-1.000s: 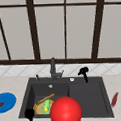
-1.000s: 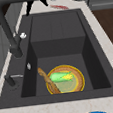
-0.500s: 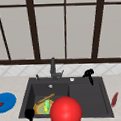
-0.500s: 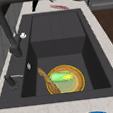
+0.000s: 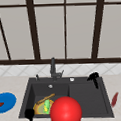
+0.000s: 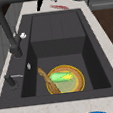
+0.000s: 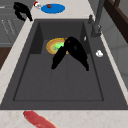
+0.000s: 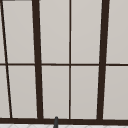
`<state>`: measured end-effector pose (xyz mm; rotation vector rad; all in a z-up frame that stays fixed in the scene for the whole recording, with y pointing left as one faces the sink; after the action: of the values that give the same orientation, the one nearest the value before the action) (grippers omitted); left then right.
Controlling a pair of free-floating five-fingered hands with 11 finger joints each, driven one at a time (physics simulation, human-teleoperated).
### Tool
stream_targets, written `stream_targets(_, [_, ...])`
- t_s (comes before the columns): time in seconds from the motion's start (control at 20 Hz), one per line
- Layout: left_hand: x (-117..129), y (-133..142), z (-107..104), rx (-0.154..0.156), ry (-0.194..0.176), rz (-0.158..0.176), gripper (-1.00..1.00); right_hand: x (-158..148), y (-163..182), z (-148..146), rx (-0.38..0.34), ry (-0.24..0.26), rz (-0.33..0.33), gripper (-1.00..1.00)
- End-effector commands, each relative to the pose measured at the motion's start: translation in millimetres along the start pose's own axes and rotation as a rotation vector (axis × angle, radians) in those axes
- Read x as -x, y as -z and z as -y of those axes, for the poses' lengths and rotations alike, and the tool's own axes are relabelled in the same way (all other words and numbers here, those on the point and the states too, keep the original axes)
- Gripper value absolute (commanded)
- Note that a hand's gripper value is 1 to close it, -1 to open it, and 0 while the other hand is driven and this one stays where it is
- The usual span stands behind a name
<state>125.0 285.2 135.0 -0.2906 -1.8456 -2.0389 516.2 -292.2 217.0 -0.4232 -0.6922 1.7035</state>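
Overhead, the brown-framed window [image 8: 70, 62] fills the wall behind the counter. Below it the dark grey rectangular sink [image 5: 88, 105] has its deep basin on the left and a shallower shelf on the right; the dark curved tap [image 5: 53, 69] stands at the rim's 12 o'clock. A large red ball [image 5: 65, 111] sits at the sink's 6 o'clock, in front of the basin. The round yellow-rimmed bowl [image 6: 78, 76] lies on the basin floor holding a green and yellow corn cob [image 6: 60, 77], with a brown wooden stick [image 6: 46, 80] leaning across its back edge. A blue round plate [image 5: 6, 102] rests on the counter at 9 o'clock, a red elongated piece [image 5: 114, 99] at 3 o'clock.

The right hand [image 5: 93, 77] hovers over the sink's 1 o'clock corner, fingers spread and pointing down, holding nothing. The left hand [image 5: 29, 114] hangs at 7 o'clock on the front rim, near the bowl; finger state cannot be told.
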Motion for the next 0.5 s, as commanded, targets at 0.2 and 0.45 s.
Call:
stream_targets(0.2, [0,0,0,0.000,0.000,0.000,0.00,31,-12,-30,-0.006,-0.043,0.036,-1.00])
stream_targets(0.45, [0,0,0,0.000,0.000,0.000,0.00,53,-25,-47,-0.001,-0.037,0.036,-1.00])
